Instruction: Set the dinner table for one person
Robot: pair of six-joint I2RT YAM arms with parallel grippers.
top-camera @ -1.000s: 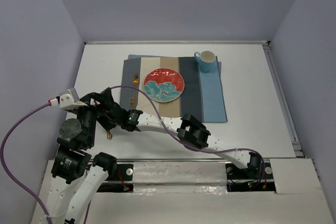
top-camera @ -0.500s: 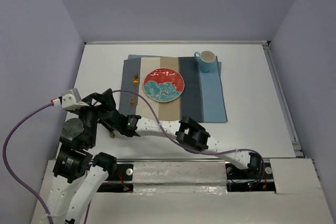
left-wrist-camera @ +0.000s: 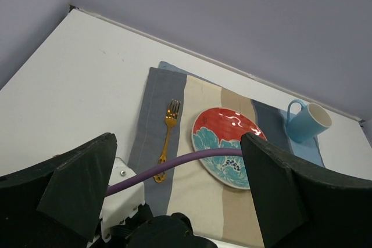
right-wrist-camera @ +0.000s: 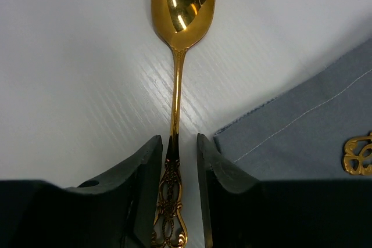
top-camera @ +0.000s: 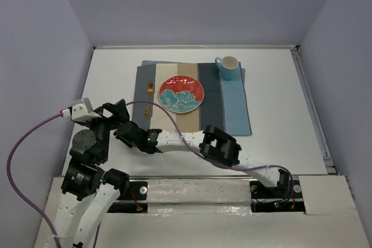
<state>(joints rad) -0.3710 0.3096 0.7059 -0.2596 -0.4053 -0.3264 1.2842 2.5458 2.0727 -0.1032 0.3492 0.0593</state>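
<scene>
Tabletop (top-camera: 279, 85) spans the whole cell between the lavender walls, with everything on it. Placemat (top-camera: 229, 108) lies mid-tabletop and carries the plate (top-camera: 181, 93), the mug (top-camera: 228, 68) at its far right corner, and the fork (left-wrist-camera: 168, 129) left of the plate. Spoon (right-wrist-camera: 182, 4) lies on bare tabletop just off the placemat's corner. Right end effector (right-wrist-camera: 179, 143) straddles the spoon handle with a narrow gap; I can't tell if it's clamped. My plan: confirm the pinch on the ornate section, lift straight up so the bowl clears the cloth edge, then set it right of the plate. Left end effector (left-wrist-camera: 177, 166) is spread wide, holding nothing. No brand or legible writing on these 5 items.
</scene>
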